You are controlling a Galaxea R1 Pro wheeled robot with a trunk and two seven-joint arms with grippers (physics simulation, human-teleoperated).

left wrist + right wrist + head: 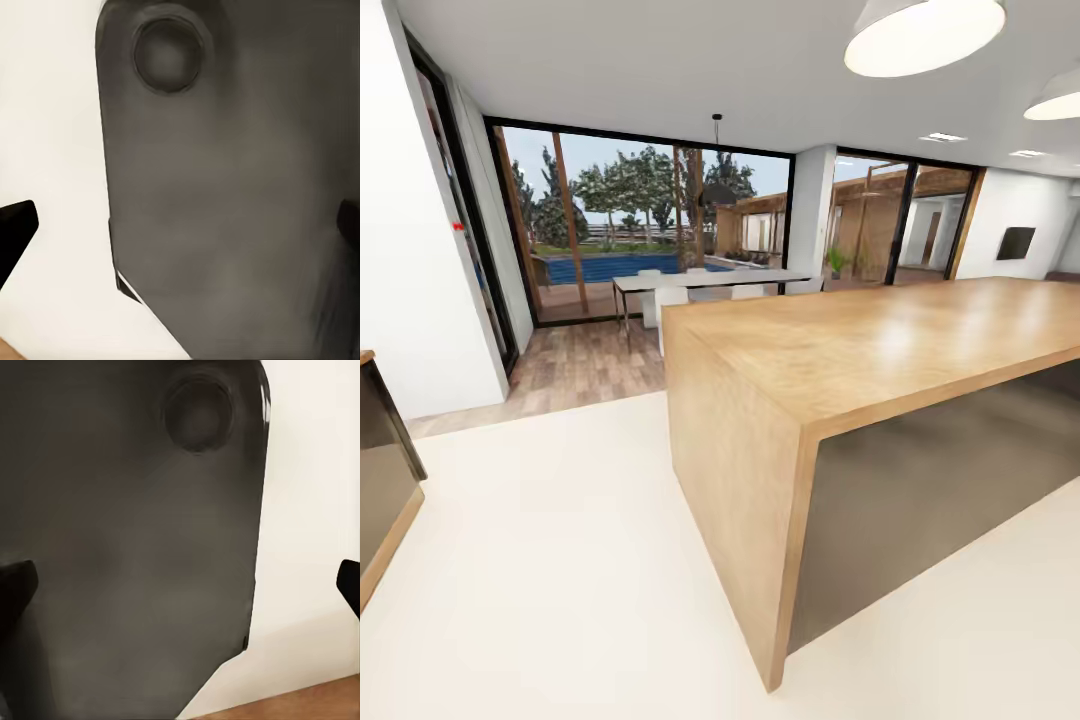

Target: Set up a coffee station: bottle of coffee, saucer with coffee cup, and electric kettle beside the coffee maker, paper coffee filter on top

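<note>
1. I saw the cream floor (560, 560) spread across the lower half of the head view, turning to wood planks near the glass doors (640, 220) at the far end.
2. The orange-wood island (880, 350) ran from the middle of the view off to the right; its top was bare and its long side panel was dark grey.
3. Through the glass I could make out trees and a blue pool (610, 268) outside.
4. A white dining table (705, 282) with pale chairs stood between the island and the glass.
5. At the left edge a corner of a glossy dark cabinet (380, 450) with a wood-coloured top edge came into view.
6. Two round ceiling lamps (922, 35) hung at the upper right.
7. In the left wrist view a dark grey robot panel (225, 195) with a round recess sat over the floor, and the left fingers (15, 229) showed as black tips at opposite edges, spread wide apart and holding nothing.
8. In the right wrist view the right fingers (15, 585) were likewise parted and empty, against a similar panel.
9. None of the coffee things, nor the pale surface they belong on, were in my pictures.
</note>
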